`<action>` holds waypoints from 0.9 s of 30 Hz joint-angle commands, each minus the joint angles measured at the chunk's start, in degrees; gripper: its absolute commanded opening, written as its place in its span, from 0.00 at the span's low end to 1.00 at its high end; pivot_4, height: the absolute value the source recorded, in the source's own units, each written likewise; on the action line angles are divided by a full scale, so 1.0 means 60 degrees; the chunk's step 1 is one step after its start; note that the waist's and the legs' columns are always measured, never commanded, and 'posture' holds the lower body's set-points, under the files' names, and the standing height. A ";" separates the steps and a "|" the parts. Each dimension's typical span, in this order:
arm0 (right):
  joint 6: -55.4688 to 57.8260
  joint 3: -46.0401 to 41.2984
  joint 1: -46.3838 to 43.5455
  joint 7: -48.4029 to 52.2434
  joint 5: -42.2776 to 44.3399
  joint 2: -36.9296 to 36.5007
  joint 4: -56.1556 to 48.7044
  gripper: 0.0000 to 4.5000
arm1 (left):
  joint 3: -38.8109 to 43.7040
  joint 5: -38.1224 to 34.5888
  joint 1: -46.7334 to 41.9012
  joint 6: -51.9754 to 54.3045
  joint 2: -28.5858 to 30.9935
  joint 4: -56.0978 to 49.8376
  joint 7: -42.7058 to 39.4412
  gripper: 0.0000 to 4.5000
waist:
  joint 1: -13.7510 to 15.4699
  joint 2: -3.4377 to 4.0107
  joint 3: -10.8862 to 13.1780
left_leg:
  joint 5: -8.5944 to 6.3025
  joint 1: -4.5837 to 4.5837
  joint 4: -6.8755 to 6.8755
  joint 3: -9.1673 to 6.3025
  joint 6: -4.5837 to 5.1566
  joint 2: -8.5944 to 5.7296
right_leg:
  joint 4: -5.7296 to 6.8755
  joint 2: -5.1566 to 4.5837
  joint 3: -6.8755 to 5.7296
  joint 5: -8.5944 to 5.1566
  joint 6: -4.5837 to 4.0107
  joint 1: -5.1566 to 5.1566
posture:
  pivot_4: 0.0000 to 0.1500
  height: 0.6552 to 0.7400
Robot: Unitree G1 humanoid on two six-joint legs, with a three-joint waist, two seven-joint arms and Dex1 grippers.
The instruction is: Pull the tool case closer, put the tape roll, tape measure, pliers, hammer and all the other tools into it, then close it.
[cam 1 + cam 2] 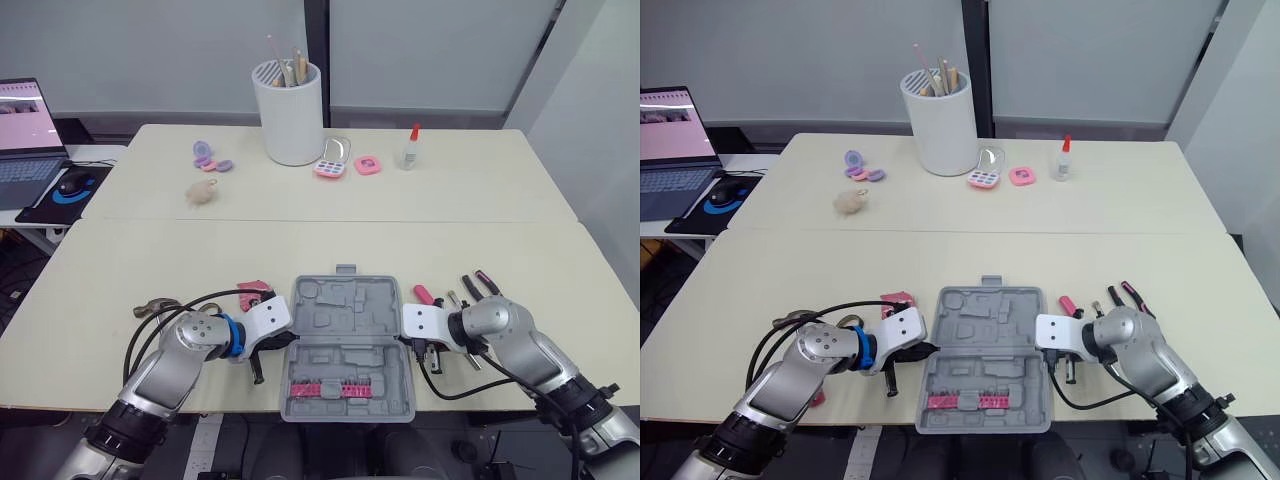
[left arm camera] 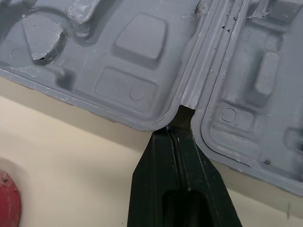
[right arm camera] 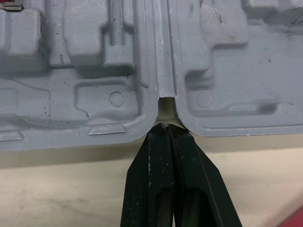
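The grey tool case (image 1: 345,325) lies open and flat at the table's front edge, with a row of pink bits (image 1: 330,387) in its near half. My left gripper (image 1: 284,346) is shut, its tips pressed into the hinge notch on the case's left side (image 2: 173,128). My right gripper (image 1: 407,342) is shut too, tips in the hinge notch on the right side (image 3: 163,126). A hammer (image 1: 155,308) and a pink tool (image 1: 254,293) lie left of the case. Pliers (image 1: 481,286) and a red-handled tool (image 1: 424,295) lie to its right.
At the back of the table stand a white tub of sticks (image 1: 288,112), a glue bottle (image 1: 410,148), pink compacts (image 1: 333,160), purple pieces (image 1: 210,157) and a fluffy ball (image 1: 201,193). A laptop (image 1: 28,130) and mouse (image 1: 72,183) sit on a side desk at the left.
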 commanded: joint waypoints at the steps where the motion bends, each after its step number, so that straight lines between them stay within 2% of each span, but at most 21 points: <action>1: 0.0127 0.0135 0.0198 0.0082 0.0441 0.0134 -0.0867 0.00 | -0.0453 -0.0102 0.0230 -0.0125 -0.0036 -0.0499 -0.0268 0.00 | 0.0001 0.0000 -0.0001 | 0.0000 0.0000 0.0000 -0.0003 0.0000 0.0001 | 0.0000 0.0000 -0.0001 0.0000 0.0000 0.0001 | 1.00 1.00; 13: 0.0163 0.0103 0.0288 -0.0114 0.0470 0.0006 -0.0842 0.00 | -0.0472 -0.0099 0.0141 -0.0192 -0.0037 -0.0326 -0.0241 0.00 | 0.0001 -0.0002 -0.0003 | 0.0000 0.0004 0.0001 -0.0002 0.0000 -0.0001 | -0.0001 0.0001 -0.0002 -0.0001 0.0001 0.0005 | 1.00 1.00; 27: 0.0676 0.0280 0.0664 0.0130 0.0678 -0.0119 -0.1395 0.00 | -0.0653 -0.0186 0.0551 0.0236 0.0177 -0.0966 -0.0407 0.00 | 0.0003 -0.0007 -0.0009 | 0.0000 0.0006 0.0000 -0.0008 0.0000 0.0000 | -0.0008 0.0001 -0.0005 -0.0002 0.0003 0.0010 | 1.00 1.00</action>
